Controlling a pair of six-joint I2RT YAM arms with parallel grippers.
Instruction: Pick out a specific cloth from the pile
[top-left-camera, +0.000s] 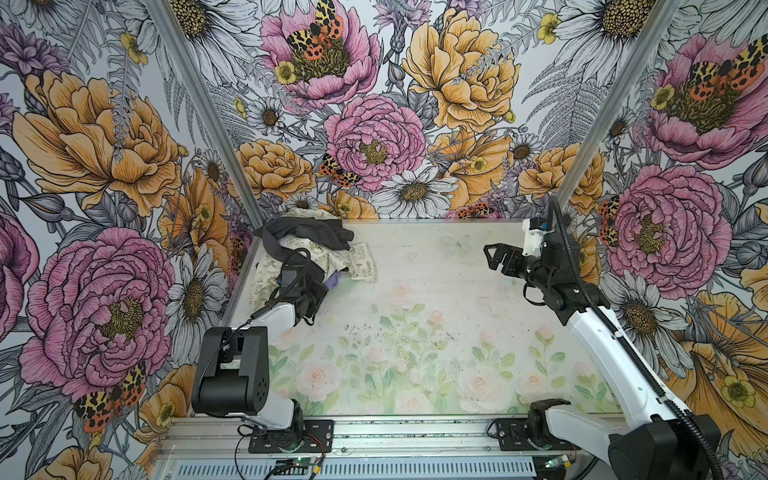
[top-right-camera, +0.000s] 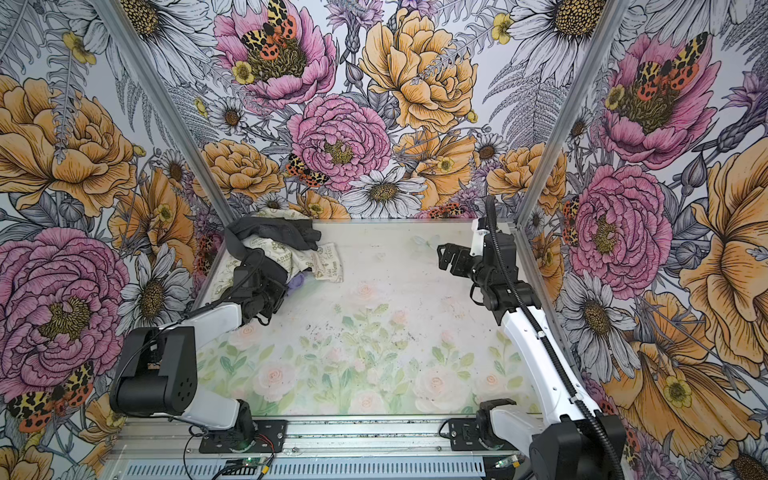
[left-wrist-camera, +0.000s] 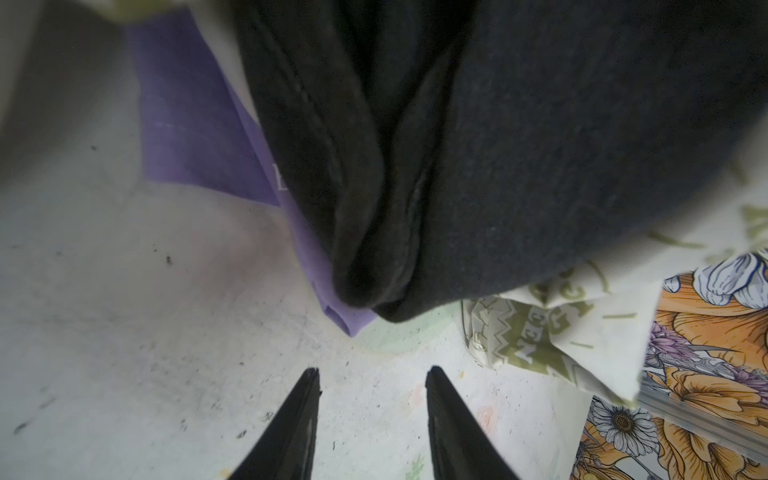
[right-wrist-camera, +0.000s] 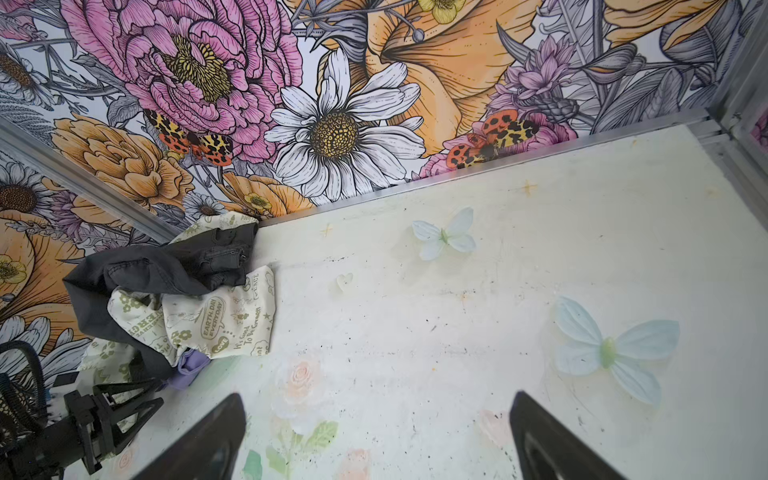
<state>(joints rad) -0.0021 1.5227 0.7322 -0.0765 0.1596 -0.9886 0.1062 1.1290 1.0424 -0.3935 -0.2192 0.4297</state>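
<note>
"EARTH DAY EVERYDAY" on cream cloth (right-wrist-camera: 232, 328)

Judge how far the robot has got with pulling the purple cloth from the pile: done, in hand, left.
Done: the left claw sits beside the pile, aimed at the purple cloth. In hand: nothing gripped; its jaws stand apart, short of the fabric. Left: grasp the purple corner and draw it from under the dark grey garment.
</note>
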